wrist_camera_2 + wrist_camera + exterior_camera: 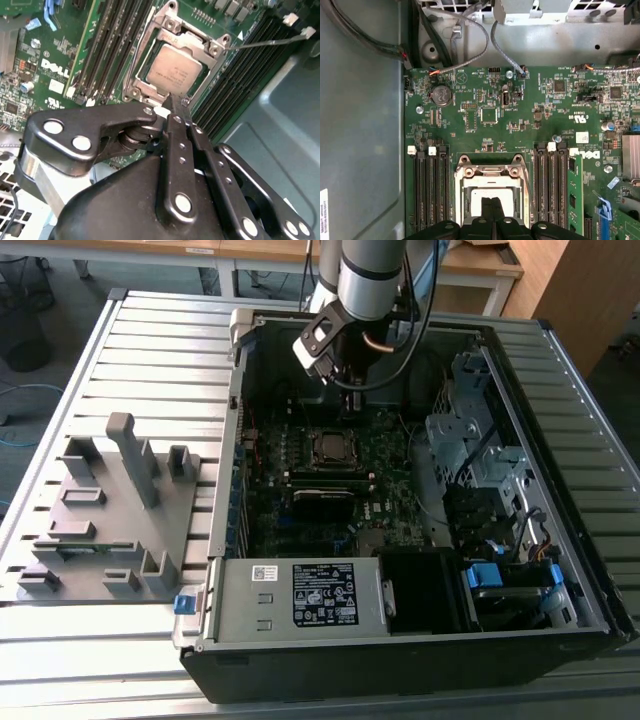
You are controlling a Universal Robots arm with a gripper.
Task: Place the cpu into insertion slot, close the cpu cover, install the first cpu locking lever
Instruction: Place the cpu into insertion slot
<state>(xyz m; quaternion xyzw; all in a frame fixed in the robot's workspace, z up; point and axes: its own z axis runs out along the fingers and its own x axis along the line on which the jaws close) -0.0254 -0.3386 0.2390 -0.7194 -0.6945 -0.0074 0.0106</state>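
The cpu (172, 70) is a dull silver square lying flat in the insertion slot (131, 89) on the green motherboard. The cpu cover (201, 44), a silvery frame, lies down around the chip's edges. A thin metal locking lever (270, 41) sticks out away from one corner of the socket. My gripper (177, 101) is shut with nothing between its fingers, its tips just above the socket's near edge. The same shows in the first wrist view, with the gripper (493, 204) over the cpu (490, 191). In the exterior view the gripper (350, 398) hangs above the socket (329, 447).
Black memory slots (427, 190) flank the socket, with a green module (575, 195) in one. Cables (470, 30) run along the case wall. Drive cages (480, 440) fill the case on the exterior view's right, and a grey fixture (110, 510) stands outside on its left.
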